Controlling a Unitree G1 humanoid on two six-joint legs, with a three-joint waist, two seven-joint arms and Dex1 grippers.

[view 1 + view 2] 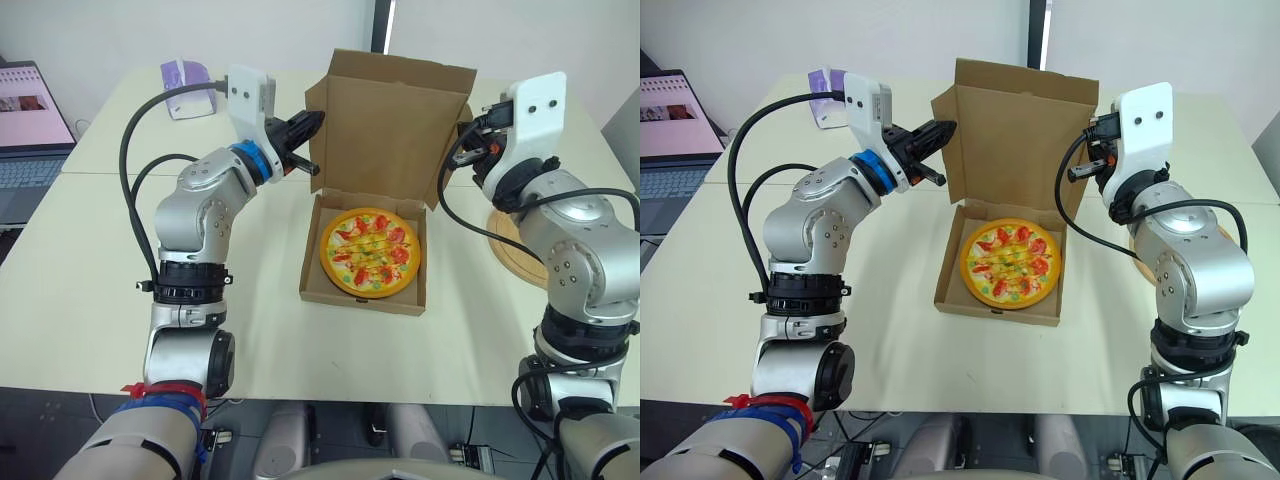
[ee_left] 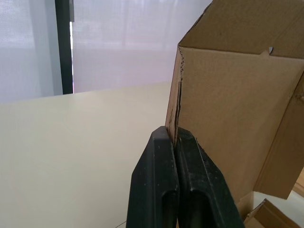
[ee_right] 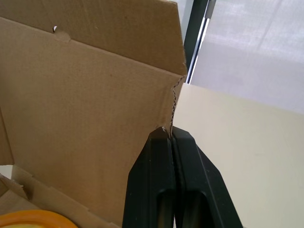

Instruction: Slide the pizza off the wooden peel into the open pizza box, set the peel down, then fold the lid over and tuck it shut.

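Observation:
The pizza (image 1: 370, 250) lies flat in the base of the cardboard box (image 1: 310, 285) at mid-table. The lid (image 1: 395, 130) stands upright behind it, side flaps folded forward. My left gripper (image 1: 318, 118) is at the lid's left edge, and in the left wrist view its fingers (image 2: 161, 156) are pressed together with the torn cardboard edge (image 2: 173, 114) pinched at their tips. My right gripper (image 1: 466, 128) is shut the same way on the lid's right edge (image 3: 173, 102). The round wooden peel (image 1: 512, 252) lies on the table right of the box, partly behind my right arm.
An open laptop (image 1: 30, 130) sits at the far left edge. A small purple and white pack (image 1: 188, 88) stands at the back left. Bare table (image 1: 90, 270) stretches left of and in front of the box.

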